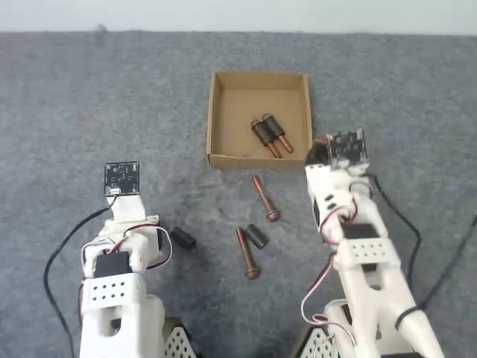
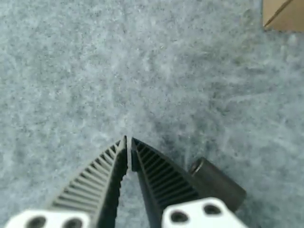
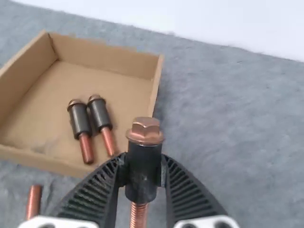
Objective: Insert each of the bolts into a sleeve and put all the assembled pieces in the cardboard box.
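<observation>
My right gripper (image 3: 142,164) is shut on an assembled piece (image 3: 145,132), a copper bolt in a black sleeve, held just outside the cardboard box (image 1: 218,119) by its near right corner. Two assembled pieces (image 1: 270,136) lie side by side inside the box. On the carpet in front of the box lie two loose copper bolts (image 1: 264,197) (image 1: 247,253). A black sleeve (image 1: 256,236) sits between them. Another black sleeve (image 2: 216,183) lies right beside my left gripper (image 2: 128,142), which is shut on nothing, low over the carpet.
Grey carpet covers the table. The left arm (image 1: 123,224) stands at the near left, the right arm (image 1: 358,246) at the near right, with cables trailing from both. One loose bolt's tip (image 3: 33,202) lies near the box's front wall.
</observation>
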Controlling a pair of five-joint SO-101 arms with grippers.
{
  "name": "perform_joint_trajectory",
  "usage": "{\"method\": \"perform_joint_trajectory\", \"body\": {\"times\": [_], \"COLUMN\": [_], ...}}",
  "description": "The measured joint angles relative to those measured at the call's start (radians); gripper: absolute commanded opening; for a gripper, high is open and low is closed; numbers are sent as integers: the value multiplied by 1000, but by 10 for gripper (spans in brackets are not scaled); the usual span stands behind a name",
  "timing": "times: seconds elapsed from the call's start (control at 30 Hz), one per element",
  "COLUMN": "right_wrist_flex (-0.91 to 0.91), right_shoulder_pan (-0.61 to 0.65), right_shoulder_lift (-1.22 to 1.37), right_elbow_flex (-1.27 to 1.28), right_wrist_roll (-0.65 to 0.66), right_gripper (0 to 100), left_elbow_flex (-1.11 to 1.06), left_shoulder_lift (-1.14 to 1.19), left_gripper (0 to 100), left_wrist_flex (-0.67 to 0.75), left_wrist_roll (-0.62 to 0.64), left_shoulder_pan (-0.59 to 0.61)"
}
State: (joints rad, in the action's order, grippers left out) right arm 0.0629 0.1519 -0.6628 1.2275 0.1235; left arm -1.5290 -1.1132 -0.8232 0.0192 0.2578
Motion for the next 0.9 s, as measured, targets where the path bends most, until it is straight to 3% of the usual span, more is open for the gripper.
{"method": "perform_joint_trajectory", "body": {"times": [0.17, 0.37, 0.9], "right_wrist_flex": [149, 262, 270], "right_shoulder_pan": [3, 3, 54], "right_shoulder_lift": [0, 64, 706], "right_elbow_flex": [-163, -325, -792], "right_wrist_roll": [2, 106, 120], "right_gripper": [9, 9, 9], "left_elbow_flex": [0, -20, -20], "left_shoulder_lift": [0, 0, 0], "left_gripper": [9, 9, 9], "left_wrist_flex": [0, 9, 9], "left_wrist_roll": [-15, -68, -77], "left_shoulder_pan": [0, 0, 0]}}
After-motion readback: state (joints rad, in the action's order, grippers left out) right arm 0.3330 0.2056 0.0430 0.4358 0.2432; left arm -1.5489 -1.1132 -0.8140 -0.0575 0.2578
